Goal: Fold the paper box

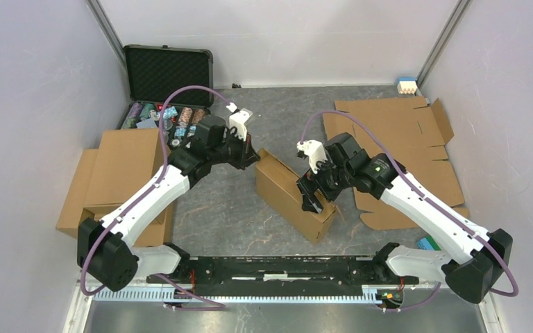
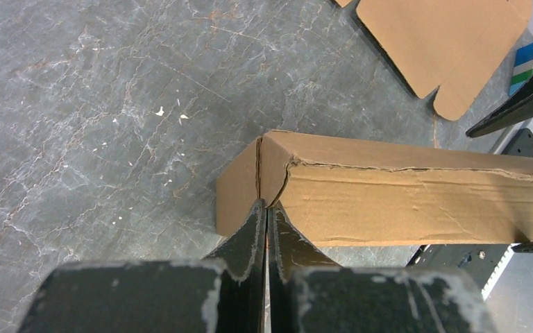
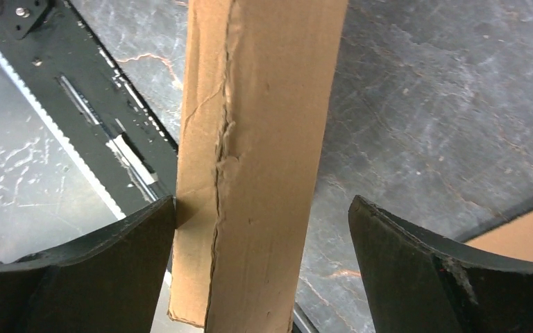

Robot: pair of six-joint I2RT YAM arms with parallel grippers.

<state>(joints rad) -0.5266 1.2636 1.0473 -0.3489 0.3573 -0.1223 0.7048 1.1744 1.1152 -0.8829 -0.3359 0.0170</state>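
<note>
Nearest, right gripper (image 3: 260, 270) gaping astride the plain brown corrugated cardboard box (image 1: 295, 194), long axis running diagonally mid-table, near-right end under it; left gripper (image 2: 266, 229) pinched shut at far-left corner.

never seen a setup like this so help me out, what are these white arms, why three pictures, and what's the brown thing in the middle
These are two robot arms bolted to the near edge of a table. One picture looks down from above; the other two come from cameras on each wrist, with black fingers at the bottom. The brown thing is the paper box, folded cardboard lying on the grey table. The left gripper has its fingers pressed together at the box's corner. The right gripper is open, one finger on each side of the box. More flat cardboard sheets lie at the right, finished boxes at the left, and an open case of poker chips at the back.
</note>
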